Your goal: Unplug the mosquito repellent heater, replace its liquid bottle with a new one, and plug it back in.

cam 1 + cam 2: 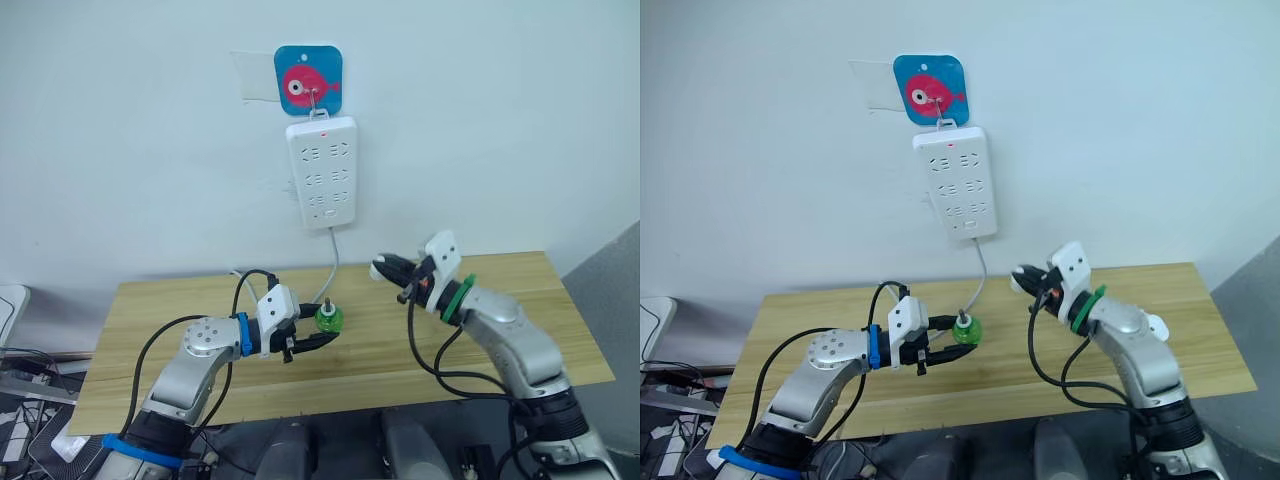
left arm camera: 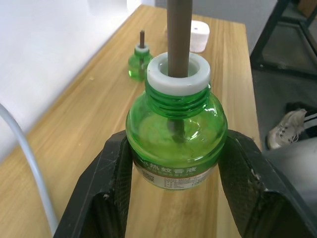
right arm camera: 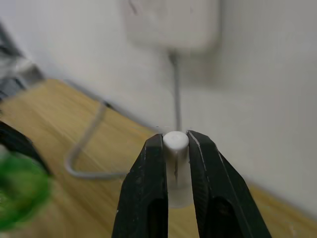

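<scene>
a pale wooden table (image 1: 180, 300) stands against a white wall; a long white power strip (image 1: 321, 172) hangs on the wall at twelve o'clock, all its sockets empty, its grey cable trailing down to the tabletop; near the table's middle, the left gripper (image 1: 318, 335) has its two black fingers closed snugly around the belly of the small translucent green bottle with a white collar and a bare brown wick (image 1: 328, 321), held upright; at about two o'clock from it, the right gripper (image 1: 385, 268) pinches a small whitish plastic cap (image 3: 176, 148) between narrow fingers, lifted off the table; the left wrist view looks past the held bottle to a second, capless green bottle (image 2: 141, 62) standing on the wood, and just past that, apart from it, the small white rounded plug-in heater (image 2: 199, 35) resting unplugged on the table; the uncapping looks finished; to do it well, set the cap down away from the heater, keep the new bottle level so the wick stays unbent and nothing spills, and avoid mixing it up with the spent one.
</scene>
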You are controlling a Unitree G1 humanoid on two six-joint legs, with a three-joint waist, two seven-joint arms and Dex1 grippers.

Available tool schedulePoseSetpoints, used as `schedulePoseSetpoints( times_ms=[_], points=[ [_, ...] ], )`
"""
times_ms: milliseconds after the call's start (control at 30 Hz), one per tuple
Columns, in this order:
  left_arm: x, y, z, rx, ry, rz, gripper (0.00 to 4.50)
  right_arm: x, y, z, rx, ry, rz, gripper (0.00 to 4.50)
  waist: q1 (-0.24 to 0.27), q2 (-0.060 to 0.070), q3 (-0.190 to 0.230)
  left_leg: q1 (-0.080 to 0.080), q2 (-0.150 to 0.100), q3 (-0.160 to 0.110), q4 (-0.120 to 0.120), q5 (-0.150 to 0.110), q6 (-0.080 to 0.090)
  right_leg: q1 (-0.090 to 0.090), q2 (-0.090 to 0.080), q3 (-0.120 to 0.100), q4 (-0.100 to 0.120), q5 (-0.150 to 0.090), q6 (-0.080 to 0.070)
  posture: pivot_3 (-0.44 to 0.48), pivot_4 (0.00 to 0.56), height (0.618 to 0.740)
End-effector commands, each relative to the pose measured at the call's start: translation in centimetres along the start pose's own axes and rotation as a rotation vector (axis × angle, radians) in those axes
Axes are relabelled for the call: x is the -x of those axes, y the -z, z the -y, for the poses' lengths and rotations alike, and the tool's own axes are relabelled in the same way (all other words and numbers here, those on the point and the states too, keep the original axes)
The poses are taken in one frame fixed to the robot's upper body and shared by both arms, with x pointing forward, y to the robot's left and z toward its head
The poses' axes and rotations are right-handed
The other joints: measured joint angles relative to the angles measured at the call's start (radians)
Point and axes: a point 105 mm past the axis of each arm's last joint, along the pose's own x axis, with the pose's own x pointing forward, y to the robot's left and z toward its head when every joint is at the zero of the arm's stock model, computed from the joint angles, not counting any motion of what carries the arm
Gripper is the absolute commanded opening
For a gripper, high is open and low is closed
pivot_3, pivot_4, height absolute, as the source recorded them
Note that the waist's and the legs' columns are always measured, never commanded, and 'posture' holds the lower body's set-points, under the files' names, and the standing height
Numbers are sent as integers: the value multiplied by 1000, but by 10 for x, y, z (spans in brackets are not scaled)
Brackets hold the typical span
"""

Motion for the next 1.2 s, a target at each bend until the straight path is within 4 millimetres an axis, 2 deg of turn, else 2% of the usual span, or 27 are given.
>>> schedulePoseSetpoints(
  times_ms=[33, 100, 367, 733, 933, 1067, 1133, 1200],
  points=[
    [5, -12, -2, -29, -29, 31, 2151, -4, 11, 12, 44, 88, 17, 271, -2, 0, 0, 1, 0, 0, 0, 0, 0, 0, 0, 0, 1, 0, 0, -110, 205, 740],
    [7, -12, -2, -27, -36, 29, 2151, -6, 30, 18, 52, 122, -17, 271, -1, 0, 0, 2, 1, 0, -1, 0, 0, 1, 1, 0, 1, 0, 0, -103, 206, 740],
    [9, -13, -3, -31, -42, 19, 2151, -8, 71, 36, 65, 205, -90, 271, -1, 0, 0, 3, 0, 1, -3, 0, 0, 2, 1, 1, 0, 0, 0, -90, 206, 740],
    [7, -14, 1, -30, -36, 21, 2151, -10, 88, 37, 67, 229, -97, 271, -1, 0, 0, 5, 0, 2, -3, 0, 0, 3, 1, 1, 1, 0, 0, -78, 204, 740],
    [6, -14, 3, -27, -34, 22, 2151, -8, 82, 35, 69, 204, -66, 2330, -1, 0, 0, 5, 0, 1, -4, 0, 0, 3, 1, 1, 0, 0, 0, -82, 204, 740],
    [8, -13, 3, -24, -32, 19, 2151, 4, 56, 25, 128, 92, 7, 3760, 0, 0, 0, 5, 0, 1, -4, 0, 0, 3, 1, 1, 0, 0, 0, -88, 205, 740],
    [9, -12, 3, -23, -30, 16, 2151, 12, 39, 11, 103, -12, 47, 4476, 0, 0, 0, 5, 0, 1, -4, 0, 0, 3, 1, 1, 0, 0, 0, -95, 204, 740],
    [9, -11, 4, -26, -18, 11, 2151, 23, 20, -9, 56, -173, 64, 4493, 0, 1, 1, 4, 0, 1, -4, 0, 0, 3, 1, 1, -1, 0, 0, -102, 204, 740]
  ],
)
